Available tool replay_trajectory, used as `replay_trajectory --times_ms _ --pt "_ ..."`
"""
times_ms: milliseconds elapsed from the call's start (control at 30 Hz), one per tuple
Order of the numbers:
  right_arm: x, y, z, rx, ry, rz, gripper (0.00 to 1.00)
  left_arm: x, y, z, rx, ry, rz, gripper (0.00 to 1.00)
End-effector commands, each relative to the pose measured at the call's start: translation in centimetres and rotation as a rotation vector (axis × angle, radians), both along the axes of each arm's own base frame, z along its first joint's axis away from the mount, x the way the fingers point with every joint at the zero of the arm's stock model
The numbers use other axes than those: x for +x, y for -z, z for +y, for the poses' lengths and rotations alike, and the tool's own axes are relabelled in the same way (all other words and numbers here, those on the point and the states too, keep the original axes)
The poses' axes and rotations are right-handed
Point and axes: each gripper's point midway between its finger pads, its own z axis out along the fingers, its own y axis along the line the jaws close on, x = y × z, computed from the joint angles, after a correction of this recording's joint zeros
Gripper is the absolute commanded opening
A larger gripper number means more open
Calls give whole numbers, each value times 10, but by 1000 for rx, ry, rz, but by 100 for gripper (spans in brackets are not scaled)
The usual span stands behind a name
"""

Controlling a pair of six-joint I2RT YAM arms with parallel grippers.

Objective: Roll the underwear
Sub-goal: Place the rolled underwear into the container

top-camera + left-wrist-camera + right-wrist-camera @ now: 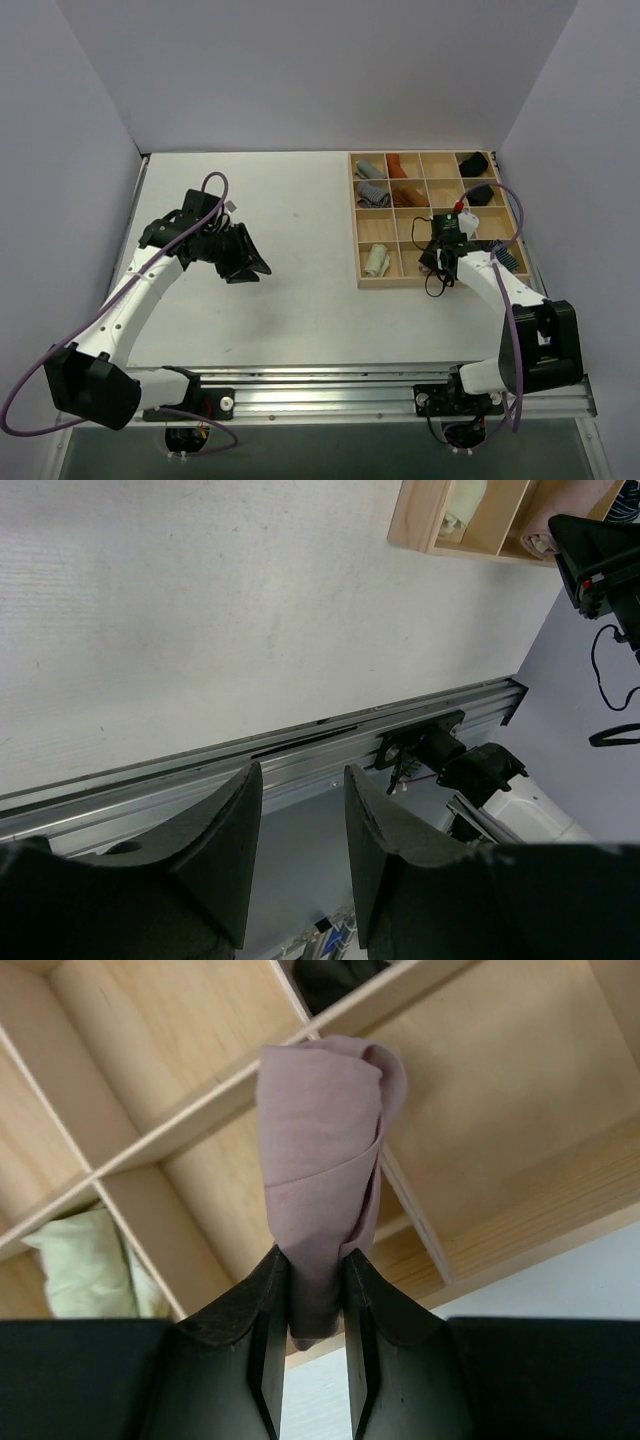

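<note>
Right pincer (310, 1260) pinches the pink roll (325, 1150) by its near end. The roll's long axis runs straight out from the fingers, with its tip above the wooden tray (560, 1215) where cells meet. Left pincer (300, 780) is spread and empty, well apart over the table (200, 600).

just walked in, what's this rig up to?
The right gripper is shut on the rolled dusty pink underwear, holding it above the wooden tray, over a partition and not yet in a compartment. The pale yellow-green underwear lies rolled in a near-row compartment. The left gripper is open and empty over the table.
</note>
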Motion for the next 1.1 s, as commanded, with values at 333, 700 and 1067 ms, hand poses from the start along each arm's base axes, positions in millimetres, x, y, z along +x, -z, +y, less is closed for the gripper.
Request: replay_trajectory --times_ms 333,700,1067 --pt "-9 49 32 126 -124 28 0 14 14 -10 -42 -1 19 46" --pt "-9 68 35 127 -36 64 29 16 18 -10 -34 -5 25 46" --pt "-62 -13 16 12 -24 316 51 31 -11 -2 7 -10 -87 49"
